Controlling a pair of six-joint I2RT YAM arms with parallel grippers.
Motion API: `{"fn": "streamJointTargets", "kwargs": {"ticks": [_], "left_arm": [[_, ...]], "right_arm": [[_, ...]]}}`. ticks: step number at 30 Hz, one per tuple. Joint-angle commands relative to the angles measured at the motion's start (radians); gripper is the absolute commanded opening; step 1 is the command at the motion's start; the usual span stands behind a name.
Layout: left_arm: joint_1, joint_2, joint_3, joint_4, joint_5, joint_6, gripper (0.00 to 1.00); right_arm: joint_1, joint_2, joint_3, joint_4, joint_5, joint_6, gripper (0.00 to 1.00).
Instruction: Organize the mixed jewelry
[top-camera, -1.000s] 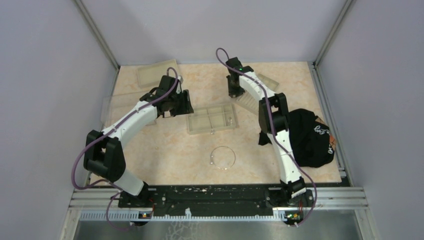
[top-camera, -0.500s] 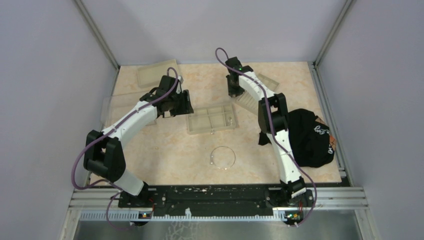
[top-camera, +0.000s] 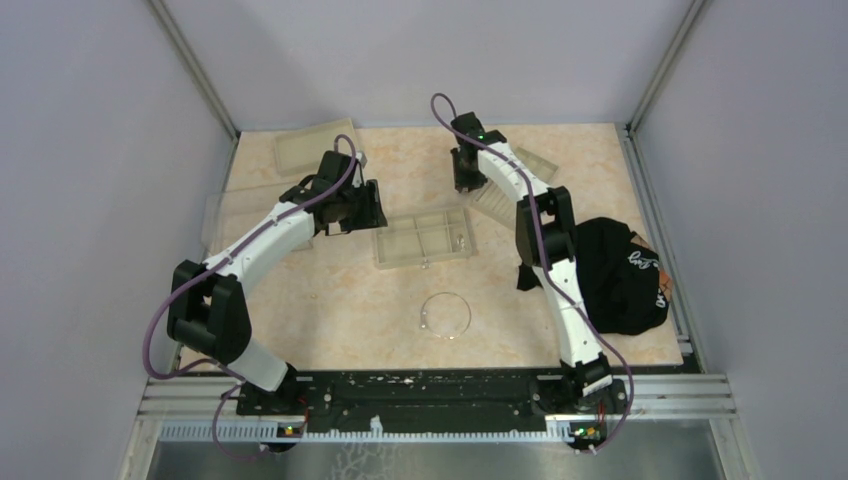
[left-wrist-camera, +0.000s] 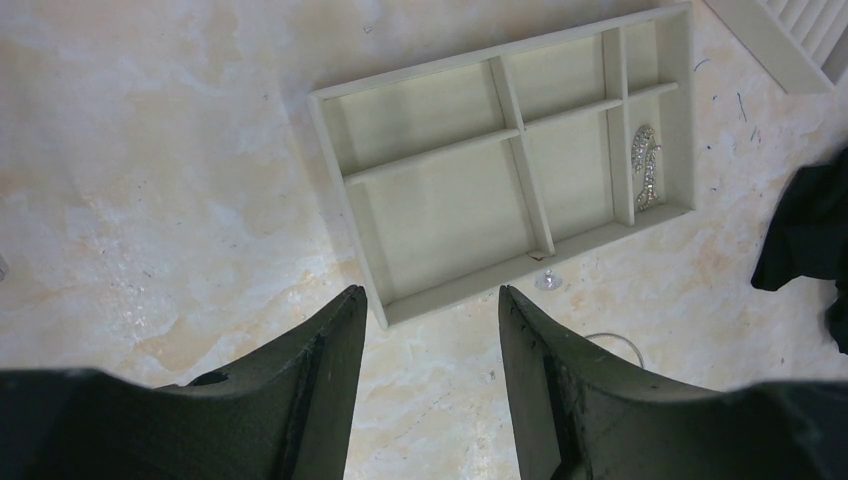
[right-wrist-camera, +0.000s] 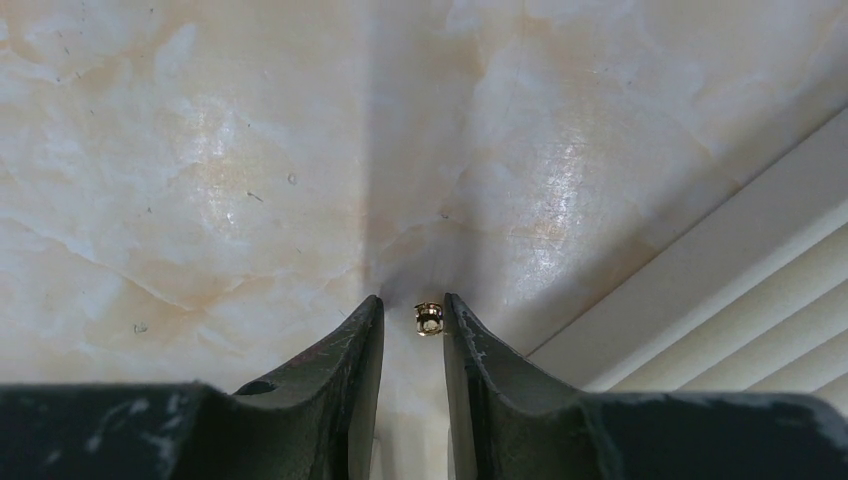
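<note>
While right fingers (right-wrist-camera: 350, 365) stand narrowly parted, straddling tiny gold stud (right-wrist-camera: 429, 319) for the pinch, left fingers (left-wrist-camera: 325, 360) hover spread, empty; compartment tray (left-wrist-camera: 352, 225) at their 12 o'clock.

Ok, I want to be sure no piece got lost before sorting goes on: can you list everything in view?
compartment tray: one, translucent beige, mid-table.
sparkly piece: one, silver, in the compartment tray's narrow end slot.
small bit: one, silver, on the table just outside the tray's wall.
wire hoop: one, silver, on the table between tray and arm bases.
gold bit: one, gold, far side of the table.
other trays: several, translucent beige, far left and far right.
cloth: one, black, right edge.
table: one, beige marble pattern.
left gripper: one, black, open and empty, above the tray's edge.
right gripper: one, black, open, straddling the gold bit.
</note>
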Motion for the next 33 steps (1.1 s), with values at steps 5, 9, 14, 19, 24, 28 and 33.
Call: {"fn": "streamJointTargets", "kwargs": {"ticks": [5, 9, 14, 19, 24, 28, 33], "left_arm": [[0.004, -0.026, -0.010, 0.009, 0.007, 0.005, 0.58], [0.004, -0.024, -0.011, 0.011, 0.010, 0.002, 0.58], [0.003, -0.027, -0.014, 0.011, 0.012, 0.000, 0.57], [0.004, -0.035, -0.021, 0.012, 0.011, -0.005, 0.57], [0.004, -0.038, -0.021, 0.013, 0.012, -0.006, 0.57], [0.003, -0.040, -0.020, 0.012, 0.012, -0.006, 0.57], [0.004, -0.045, -0.022, 0.012, 0.012, -0.006, 0.57]], "right_arm": [[0.016, 0.025, -0.007, -0.025, 0.080, 0.003, 0.27], [0.023, 0.024, -0.027, -0.020, 0.097, 0.003, 0.25], [0.026, 0.025, -0.029, -0.023, 0.105, 0.006, 0.18], [0.026, 0.018, -0.028, -0.021, 0.107, 0.013, 0.14], [0.026, 0.006, -0.028, -0.023, 0.100, 0.016, 0.09], [0.026, -0.029, -0.034, -0.019, 0.087, 0.026, 0.08], [0.026, -0.103, -0.082, 0.013, 0.079, 0.037, 0.07]]}}
